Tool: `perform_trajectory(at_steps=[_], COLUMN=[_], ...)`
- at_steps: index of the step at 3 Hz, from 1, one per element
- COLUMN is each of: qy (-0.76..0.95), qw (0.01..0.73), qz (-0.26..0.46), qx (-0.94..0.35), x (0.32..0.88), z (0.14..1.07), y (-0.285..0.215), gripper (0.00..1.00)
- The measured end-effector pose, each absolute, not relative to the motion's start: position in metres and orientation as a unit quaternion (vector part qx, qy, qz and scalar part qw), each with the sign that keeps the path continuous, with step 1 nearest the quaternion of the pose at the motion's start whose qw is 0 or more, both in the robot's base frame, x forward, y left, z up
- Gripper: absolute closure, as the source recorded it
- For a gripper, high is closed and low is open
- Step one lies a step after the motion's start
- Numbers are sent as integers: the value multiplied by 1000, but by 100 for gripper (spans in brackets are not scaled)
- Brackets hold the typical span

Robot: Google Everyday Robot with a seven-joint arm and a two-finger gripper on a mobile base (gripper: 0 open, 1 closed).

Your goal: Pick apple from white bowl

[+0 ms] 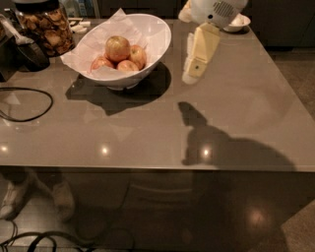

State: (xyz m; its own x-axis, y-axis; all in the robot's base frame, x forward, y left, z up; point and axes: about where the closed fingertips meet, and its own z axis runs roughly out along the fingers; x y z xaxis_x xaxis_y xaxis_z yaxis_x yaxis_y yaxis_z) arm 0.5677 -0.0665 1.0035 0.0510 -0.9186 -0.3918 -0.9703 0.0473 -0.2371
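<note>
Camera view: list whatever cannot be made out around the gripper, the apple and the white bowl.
The gripper, hanging right of the white bowl: everything above its wrist is cut off by the top edge.
The apple: underside hidden by the smaller apples around it.
The white bowl: floor covered by paper and apples; more underneath cannot be ruled out.
The jar: lid cut off by the top edge.
The small dish: partly hidden behind that wrist.

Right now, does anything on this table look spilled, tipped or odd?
Nothing stands out. The large glossy white bowl holds the pale yellow-green blushed apple atop smaller apples; the cream gripper hangs beside it, apart.
</note>
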Motion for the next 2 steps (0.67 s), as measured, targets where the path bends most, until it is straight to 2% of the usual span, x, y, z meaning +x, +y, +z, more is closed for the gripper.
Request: perform_trajectory(at_steps=[2], qy=[688], qw=[267], qz=[76], qx=[-670], x=[577], z=[1008], y=[-63], gripper=[0])
